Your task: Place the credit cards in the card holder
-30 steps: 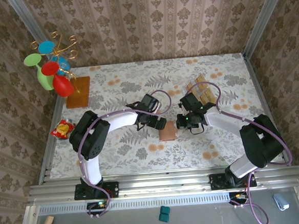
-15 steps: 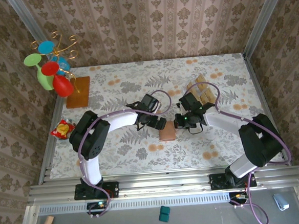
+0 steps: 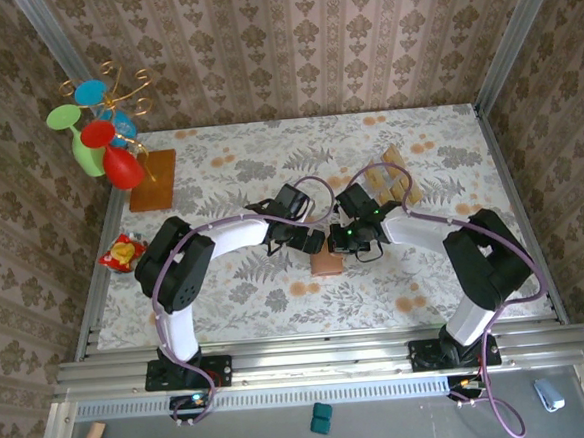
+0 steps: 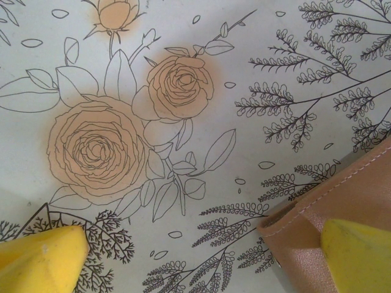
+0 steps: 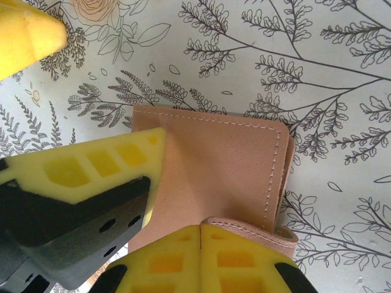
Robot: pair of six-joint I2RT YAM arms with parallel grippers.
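The card holder (image 3: 325,264) lies flat on the flowered bench (image 3: 446,268) at the middle of the top view, just below both tools and between them. In the right wrist view its stitched edge runs down the right of the frame. A raised leather lip crosses its lower edge.

The right tool (image 5: 200,235) meets that lip from the bottom of the frame. Its yellow pads are pressed together with no gap, and no card shows between them. Whether they nip the lip or only touch it, I cannot tell.

The left tool (image 4: 198,268) stands wide open. One of its fingers (image 4: 360,256) rests over the holder's corner at the lower right of the left wrist view, and the other sits on bare bench at the lower left. It straddles the holder's left edge and grips nothing.

A wooden slatted rack lies to the upper right of the holder in the top view, beyond the right tool (image 3: 342,242) and well apart from the left tool (image 3: 312,243). The right arm is the nearer one to it. The left arm is placed to steady the holder. A card would probably have to enter through the lipped side.
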